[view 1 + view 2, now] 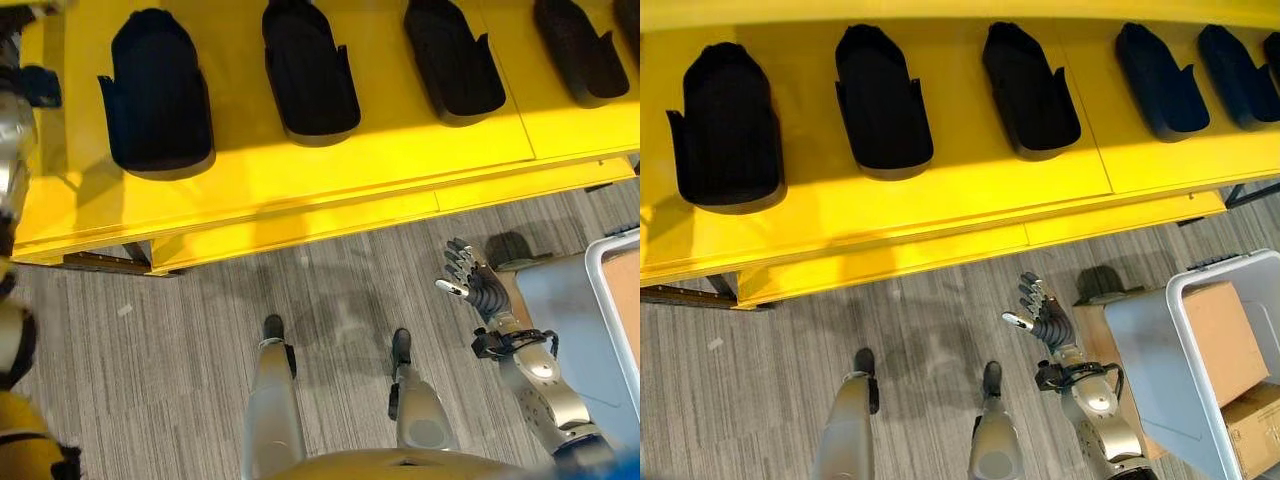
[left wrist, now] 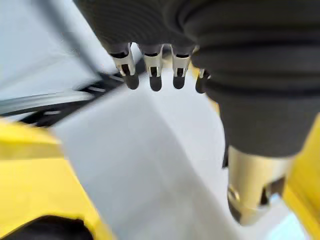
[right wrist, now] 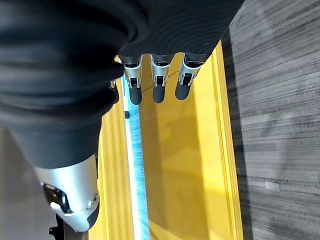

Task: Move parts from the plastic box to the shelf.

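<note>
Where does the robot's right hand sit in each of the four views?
Left eye view: right hand lower right, open, above the floor.
Right eye view: lower centre-right, beside the plastic box.
Left wrist view: not in it.
Right wrist view: its own fingers up close.
Shared landmark: yellow shelf.

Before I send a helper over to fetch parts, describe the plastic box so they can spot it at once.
Find the long yellow shelf holding a row of black parts. On the grey floor in front of its right end, just right of the robot's open right hand, stands the plastic box. It is the one pale tub with a white rim, with cardboard boxes in it.
</note>
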Robot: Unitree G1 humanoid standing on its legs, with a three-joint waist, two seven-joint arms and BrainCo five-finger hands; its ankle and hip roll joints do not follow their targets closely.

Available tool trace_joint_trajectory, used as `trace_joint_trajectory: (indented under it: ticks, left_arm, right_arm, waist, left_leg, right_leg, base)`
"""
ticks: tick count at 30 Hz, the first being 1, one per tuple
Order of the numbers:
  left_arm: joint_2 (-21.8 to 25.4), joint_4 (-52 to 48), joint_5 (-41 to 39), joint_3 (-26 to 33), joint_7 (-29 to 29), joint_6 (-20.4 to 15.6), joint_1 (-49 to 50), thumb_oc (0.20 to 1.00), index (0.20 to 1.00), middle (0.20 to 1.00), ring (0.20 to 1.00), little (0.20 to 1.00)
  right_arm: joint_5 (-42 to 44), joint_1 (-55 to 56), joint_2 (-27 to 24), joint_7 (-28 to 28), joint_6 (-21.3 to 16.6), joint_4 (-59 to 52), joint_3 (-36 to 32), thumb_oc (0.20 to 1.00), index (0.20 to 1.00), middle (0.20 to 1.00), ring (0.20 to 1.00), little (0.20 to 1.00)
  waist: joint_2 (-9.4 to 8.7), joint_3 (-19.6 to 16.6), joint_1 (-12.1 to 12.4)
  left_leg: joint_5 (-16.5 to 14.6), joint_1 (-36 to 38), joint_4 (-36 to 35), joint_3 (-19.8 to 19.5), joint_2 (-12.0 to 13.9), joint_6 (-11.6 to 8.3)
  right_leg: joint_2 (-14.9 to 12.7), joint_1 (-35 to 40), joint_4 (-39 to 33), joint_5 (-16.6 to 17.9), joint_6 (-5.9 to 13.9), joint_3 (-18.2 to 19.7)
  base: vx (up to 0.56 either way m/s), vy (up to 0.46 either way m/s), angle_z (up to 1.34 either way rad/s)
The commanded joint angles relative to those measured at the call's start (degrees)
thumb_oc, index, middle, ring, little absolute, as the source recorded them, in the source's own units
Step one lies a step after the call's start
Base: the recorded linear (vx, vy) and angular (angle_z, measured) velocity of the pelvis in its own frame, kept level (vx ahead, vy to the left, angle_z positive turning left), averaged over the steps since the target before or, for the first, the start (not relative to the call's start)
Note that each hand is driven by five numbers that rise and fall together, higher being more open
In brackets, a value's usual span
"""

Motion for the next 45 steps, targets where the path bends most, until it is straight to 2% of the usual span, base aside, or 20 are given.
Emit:
trace_joint_trajectory:
  ticks: [1, 6, 9, 11, 12, 14, 19, 26, 30, 45]
  left_arm:
    - [1.7, -1.8, 7.9, 9.6, 2.2, -3.0, 5.6, 1.000, 1.000, 1.000, 1.000, 1.000]
    - [-0.4, -17.8, 15.7, 22.2, -1.1, -4.4, 26.9, 1.000, 1.000, 1.000, 1.000, 1.000]
    - [-3.2, -25.6, 20.2, 26.6, -2.8, -4.5, 35.8, 1.000, 1.000, 1.000, 1.000, 1.000]
    - [-7.4, -31.5, 21.6, 29.2, -4.4, -4.9, 41.9, 1.000, 1.000, 1.000, 1.000, 1.000]
    - [-7.5, -33.7, 23.4, 30.1, -5.2, -4.8, 44.2, 1.000, 1.000, 1.000, 1.000, 1.000]
    - [-10.8, -38.5, 24.9, 31.5, -6.8, -5.3, 49.2, 1.000, 1.000, 1.000, 1.000, 1.000]
    - [-14.6, -48.2, 35.5, 30.9, -8.9, -5.4, 58.0, 1.000, 1.000, 1.000, 1.000, 1.000]
    - [-18.6, -50.5, 38.4, 27.7, -11.1, -5.2, 62.6, 1.000, 1.000, 1.000, 1.000, 1.000]
    - [-20.7, -49.6, 39.6, 23.8, -12.9, -4.4, 63.0, 1.000, 1.000, 1.000, 1.000, 1.000]
    - [-22.4, -38.9, 45.1, 22.9, -12.1, -2.1, 63.2, 1.000, 1.000, 1.000, 1.000, 1.000]
  right_arm:
    - [1.2, 1.7, -1.9, 0.8, -3.1, -2.7, -4.5, 1.000, 1.000, 1.000, 1.000, 1.000]
    - [0.1, 3.2, -1.0, 1.6, -2.7, -2.6, -7.5, 1.000, 1.000, 1.000, 1.000, 1.000]
    - [-0.3, 3.5, -0.7, 1.7, -2.5, -2.5, -8.3, 1.000, 1.000, 1.000, 1.000, 1.000]
    - [-0.6, 3.9, -0.1, 1.8, -2.3, -2.7, -9.2, 1.000, 1.000, 1.000, 1.000, 1.000]
    - [-0.8, 4.1, -0.3, 1.8, -2.3, -2.6, -9.4, 1.000, 1.000, 1.000, 1.000, 1.000]
    - [-1.0, 4.6, 0.1, 2.0, -2.2, -3.3, -10.0, 1.000, 1.000, 1.000, 1.000, 1.000]
    - [-1.9, 5.8, -0.5, 1.7, -2.6, -4.8, -11.7, 1.000, 1.000, 1.000, 1.000, 1.000]
    - [-2.7, 6.1, -1.4, 0.7, -2.7, -5.4, -11.9, 1.000, 1.000, 1.000, 1.000, 1.000]
    - [-3.4, 5.0, -1.6, -0.2, -2.5, -5.5, -11.8, 1.000, 1.000, 1.000, 1.000, 1.000]
    - [-3.8, 3.4, -1.5, -1.3, -1.9, -4.5, -12.1, 1.000, 1.000, 1.000, 1.000, 1.000]
  waist:
    - [0.17, -3.2, 1.1]
    - [0.75, -3.2, 2.5]
    - [0.91, -3.5, 2.8]
    - [0.97, -3.5, 3.2]
    - [1.04, -3.5, 3.2]
    - [1.17, -3.6, 3.3]
    - [1.04, -3.2, 3.9]
    - [1.03, -2.3, 4.0]
    - [0.89, -1.2, 3.8]
    - [1.48, 0.0, 3.1]
  left_leg:
    - [4.9, 0.1, -1.7, -1.6, 3.8, -3.86]
    - [5.2, 2.6, -2.9, -1.6, 4.0, -4.11]
    - [5.3, 4.1, -3.7, -1.5, 4.1, -4.32]
    - [5.5, 5.0, -4.2, -1.6, 4.0, -4.40]
    - [5.6, 5.3, -4.3, -1.6, 4.0, -4.45]
    - [5.9, 6.0, -4.9, -1.5, 4.0, -4.46]
    - [6.4, 6.8, -6.0, -1.6, 3.8, -4.49]
    - [7.1, 7.4, -6.8, -1.7, 3.8, -4.35]
    - [7.1, 7.9, -6.7, -1.7, 4.1, -4.08]
    - [6.7, 8.5, -6.0, -0.9, 4.1, -3.71]
  right_leg:
    - [-3.6, 3.5, 6.1, -0.7, 2.63, 0.5]
    - [-3.6, 5.4, 6.6, -2.0, 2.26, 0.5]
    - [-3.6, 6.7, 6.5, -2.5, 2.05, 0.4]
    - [-3.7, 7.6, 6.3, -2.7, 1.93, 0.2]
    - [-3.7, 8.0, 6.2, -2.8, 1.87, 0.1]
    - [-3.7, 8.9, 5.9, -3.0, 1.76, -0.1]
    - [-3.6, 10.2, 5.6, -3.6, 1.48, -0.6]
    - [-3.4, 10.6, 5.7, -4.0, 1.13, -0.9]
    - [-3.2, 10.4, 6.6, -4.4, 1.05, -0.5]
    - [-3.2, 9.2, 8.7, -5.2, 0.79, 1.1]
  base:
    - [0.00, 0.000, 0.00]
    - [0.01, -0.004, 0.00]
    - [0.03, -0.013, 0.08]
    - [0.03, -0.015, 0.04]
    - [0.00, 0.000, 0.00]
    - [0.00, 0.000, 0.00]
    - [0.00, -0.010, 0.04]
    - [0.00, -0.002, 0.01]
    - [0.00, 0.000, 0.00]
    - [0.00, 0.012, -0.02]
